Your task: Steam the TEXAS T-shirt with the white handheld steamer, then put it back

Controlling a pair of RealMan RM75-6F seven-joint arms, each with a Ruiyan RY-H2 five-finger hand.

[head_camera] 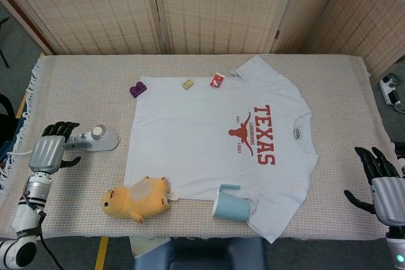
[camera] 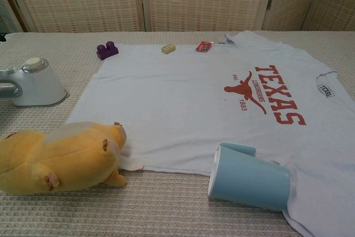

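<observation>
The white TEXAS T-shirt [head_camera: 218, 137] [camera: 188, 98] lies flat across the middle of the table, red print toward the right. The white handheld steamer [head_camera: 93, 137] [camera: 34, 84] rests on the table left of the shirt, handle pointing left. My left hand [head_camera: 49, 152] hovers over the handle end of the steamer, fingers apart, holding nothing; the head view alone shows it. My right hand [head_camera: 385, 184] hangs open off the table's right front corner, far from the shirt.
A yellow plush toy [head_camera: 135, 197] and a light blue cup on its side [head_camera: 230, 202] lie on the shirt's front hem. A purple block [head_camera: 137, 90], a small yellow piece [head_camera: 187, 84] and a red packet [head_camera: 218, 80] sit along its far edge. Woven screens stand behind.
</observation>
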